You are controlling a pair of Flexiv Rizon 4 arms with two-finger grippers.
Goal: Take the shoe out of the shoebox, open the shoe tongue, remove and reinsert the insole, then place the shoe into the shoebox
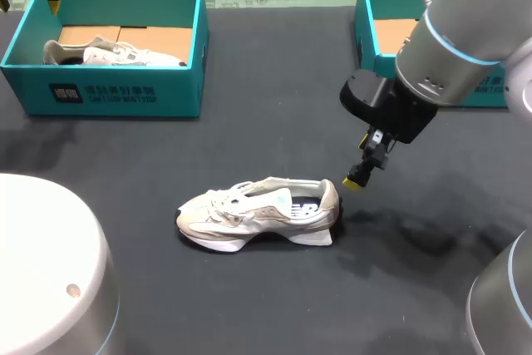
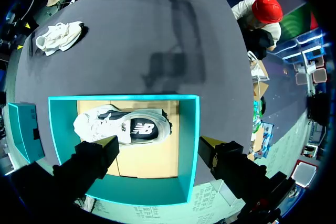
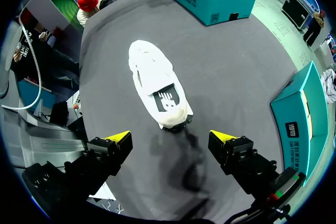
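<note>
Shoe [image 1: 253, 212]: outside both boxes, standing on its sole on the table [image 1: 249, 305] with its collar up. That pose probably suits the work on the tongue and insole.
Insole [image 3: 167, 99]: dark, visible through the shoe's opening and apparently seated inside.
Right gripper [image 1: 357, 179]: just beyond the shoe's heel and a little above it, with its fingers spread wide and holding nothing. It looks lined up for an approach from the heel end.
Shoe against those jaws: in the right wrist view the heel sits just ahead of the gap and roughly centred on it. It is not between the fingers, and the toe points away.
Left gripper [image 2: 159, 145]: well apart from the shoe, hanging over the left shoebox [image 1: 104, 89], wide open and empty. It is likely there to stay clear.
Second shoe [image 2: 123, 127]: far from the shoe, lying inside the left shoebox.
Right shoebox [image 1: 366, 31]: well behind the shoe's heel end, and possibly where the shoe is to go.
</note>
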